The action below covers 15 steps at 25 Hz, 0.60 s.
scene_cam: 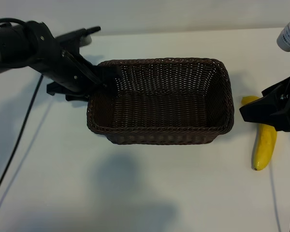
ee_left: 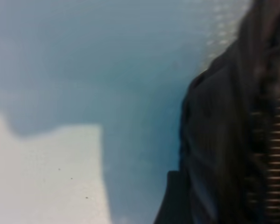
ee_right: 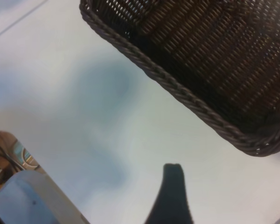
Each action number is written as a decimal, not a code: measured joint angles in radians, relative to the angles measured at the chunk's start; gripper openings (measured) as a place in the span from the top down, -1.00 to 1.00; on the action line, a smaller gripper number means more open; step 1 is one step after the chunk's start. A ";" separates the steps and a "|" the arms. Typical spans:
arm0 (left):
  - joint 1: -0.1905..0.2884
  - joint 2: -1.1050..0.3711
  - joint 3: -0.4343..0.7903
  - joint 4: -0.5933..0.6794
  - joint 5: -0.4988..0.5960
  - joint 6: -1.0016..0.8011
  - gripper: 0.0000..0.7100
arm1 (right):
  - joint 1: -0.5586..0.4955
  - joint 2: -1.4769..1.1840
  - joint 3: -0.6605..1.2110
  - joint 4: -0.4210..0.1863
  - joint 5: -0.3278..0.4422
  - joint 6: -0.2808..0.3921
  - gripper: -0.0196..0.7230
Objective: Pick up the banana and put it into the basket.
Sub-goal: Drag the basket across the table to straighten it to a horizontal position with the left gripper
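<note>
Ext. view, steep from above: basket (scene_cam: 160, 102), dark brown wicker, rect. w/ rounded corners, sits mid-table (scene_cam: 135, 193), nothing inside; banana (scene_cam: 264, 142) lies on table well right of basket, outside it, part just below upper tip hidden under right arm, not touching basket; left gripper (scene_cam: 106, 77) at basket's upper-left corner, fingers astride or at the rim there, can't tell how wide they stand or whether they pinch the wicker; left wrist view only shows dark weave (ee_left: 270, 149) close up + table; right gripper (scene_cam: 261, 108) hovers over banana's upper half, jaws spread wide, nothing held; right wrist view shows one fingertip (ee_right: 172, 186) over bare table, basket's rim (ee_right: 186, 100) beyond.
</note>
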 joint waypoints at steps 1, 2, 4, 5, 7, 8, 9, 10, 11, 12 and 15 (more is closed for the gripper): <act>0.001 -0.014 0.000 0.000 0.006 0.000 -0.73 | 0.000 0.000 0.000 -0.001 -0.001 0.000 -0.61; 0.002 -0.029 0.000 0.001 0.018 0.000 -0.73 | 0.000 0.000 0.000 -0.001 -0.001 0.000 -0.61; 0.009 -0.055 -0.001 0.003 0.043 0.000 -0.72 | 0.000 0.000 0.000 -0.002 -0.001 0.000 -0.61; 0.011 -0.069 -0.001 0.011 0.052 0.000 -0.72 | 0.000 0.000 0.000 -0.002 -0.001 0.000 -0.61; 0.012 -0.101 -0.002 0.036 0.078 -0.001 -0.70 | 0.000 0.000 0.000 -0.002 -0.001 0.000 -0.61; 0.012 -0.115 -0.002 0.048 0.091 -0.001 -0.70 | 0.000 0.000 0.000 -0.002 -0.001 0.000 -0.61; 0.012 -0.132 -0.003 0.060 0.103 -0.004 -0.69 | 0.000 0.000 0.000 -0.002 -0.001 0.000 -0.61; 0.012 -0.150 -0.004 0.080 0.120 -0.011 -0.68 | 0.000 0.000 0.000 -0.002 -0.001 0.000 -0.61; 0.012 -0.164 -0.005 0.094 0.132 -0.018 -0.68 | 0.000 0.000 0.000 -0.002 -0.001 0.000 -0.61; 0.012 -0.181 -0.009 0.110 0.149 -0.030 -0.68 | 0.000 0.000 0.000 -0.002 -0.001 0.000 -0.61; 0.013 -0.220 -0.024 0.138 0.190 -0.043 -0.68 | 0.000 0.000 0.000 -0.002 0.000 0.000 -0.61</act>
